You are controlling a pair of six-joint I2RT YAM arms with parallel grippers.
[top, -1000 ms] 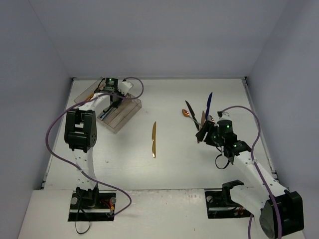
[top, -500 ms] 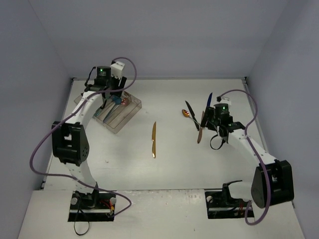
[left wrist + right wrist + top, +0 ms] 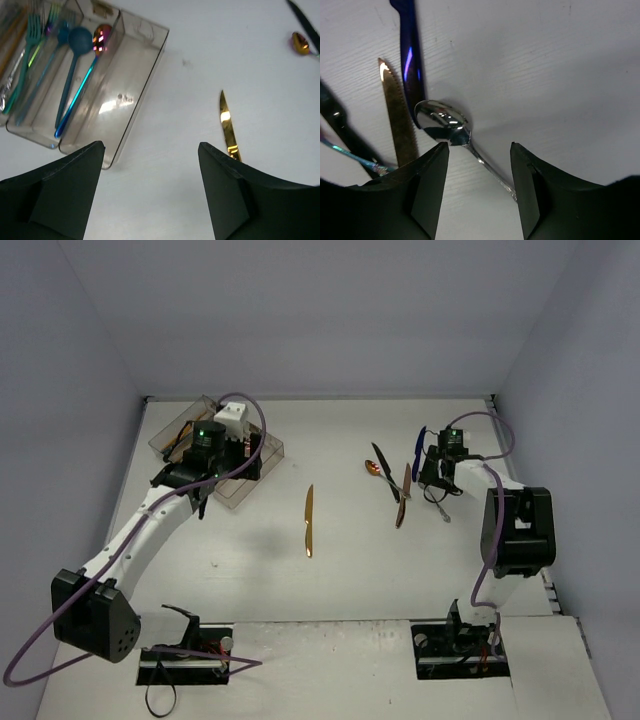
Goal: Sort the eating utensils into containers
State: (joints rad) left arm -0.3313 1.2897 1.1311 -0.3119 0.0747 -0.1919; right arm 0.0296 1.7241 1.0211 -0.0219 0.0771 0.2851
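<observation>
- Right claw (image 3: 478,147): jaws parted and grasping nothing, set low over the table (image 3: 350,570).
- Silver spoon (image 3: 442,122): lies flat on the table. Its bowl is just ahead of the right claw's fingertips, and its thin handle runs back through the gap between the two fingers (image 3: 427,190), passing out of view behind the right one.
- Blue knife (image 3: 410,55) and copper knife (image 3: 399,127): lie just left of the spoon's bowl in the wrist view. The blue knife's end meets the bowl's rim.
- Left claw (image 3: 151,146): spread wide and empty, above bare table beside the near right corner of the clear tray (image 3: 145,55).
- Teal spoon (image 3: 80,37) and iridescent spoon (image 3: 102,37): lie lengthwise in the tray's compartments, up and left of the left claw.
- Gold knife (image 3: 226,125): alone at mid-table, near the left claw's right finger and well apart from the tray.
</observation>
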